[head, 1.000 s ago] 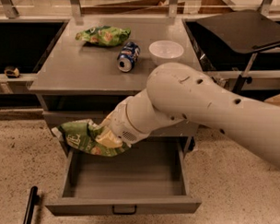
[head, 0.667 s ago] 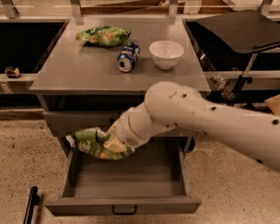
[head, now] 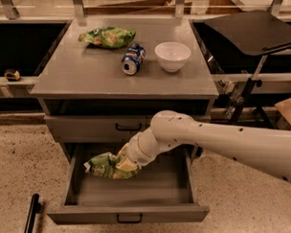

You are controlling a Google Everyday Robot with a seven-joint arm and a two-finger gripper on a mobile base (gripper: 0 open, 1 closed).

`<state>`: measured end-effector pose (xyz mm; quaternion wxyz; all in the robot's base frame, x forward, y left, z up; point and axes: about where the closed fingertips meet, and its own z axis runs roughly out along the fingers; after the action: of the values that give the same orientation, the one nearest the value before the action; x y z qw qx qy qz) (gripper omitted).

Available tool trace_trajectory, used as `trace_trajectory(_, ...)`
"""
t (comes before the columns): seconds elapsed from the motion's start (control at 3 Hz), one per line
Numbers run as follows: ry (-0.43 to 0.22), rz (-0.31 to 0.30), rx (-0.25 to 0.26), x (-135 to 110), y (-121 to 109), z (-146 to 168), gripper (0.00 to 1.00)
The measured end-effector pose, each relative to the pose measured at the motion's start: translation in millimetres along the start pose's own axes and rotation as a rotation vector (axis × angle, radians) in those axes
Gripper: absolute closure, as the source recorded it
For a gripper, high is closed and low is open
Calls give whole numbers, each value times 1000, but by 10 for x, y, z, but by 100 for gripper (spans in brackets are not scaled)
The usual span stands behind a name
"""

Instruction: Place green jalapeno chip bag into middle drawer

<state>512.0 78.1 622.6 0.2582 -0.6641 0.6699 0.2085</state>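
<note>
The green jalapeno chip bag (head: pixel 101 166), pale lime green and crumpled, is inside the open middle drawer (head: pixel 155 190), at the left of its tray and low over or on the floor. My gripper (head: pixel 125 164) is at the bag's right end and shut on it. The white arm reaches in from the right, over the drawer's right half. The drawer's front panel (head: pixel 84 214) with its small dark handle faces the camera.
On the grey cabinet top (head: pixel 80 75) lie a darker green chip bag (head: pixel 108 36), a blue soda can (head: pixel 133 58) on its side and a white bowl (head: pixel 172 55). The upper drawer (head: pixel 87 127) is closed. A black pole (head: pixel 31 215) stands at lower left and a black tray stand (head: pixel 254 31) at right.
The arm has dropped lower and carried the bag down from the drawer's left edge into the tray. The bowl, in view a second ago, still shows.
</note>
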Motion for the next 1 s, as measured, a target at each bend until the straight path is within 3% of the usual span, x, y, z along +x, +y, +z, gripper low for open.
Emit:
trace_trajectory(0.33,19,-20,-25,202,-41,214,100)
trace_trajectory(0.67,25,-6,-31,354,-69,328,82)
trace_trajectory(1.0,-21,16,-23,497,-91,403,57)
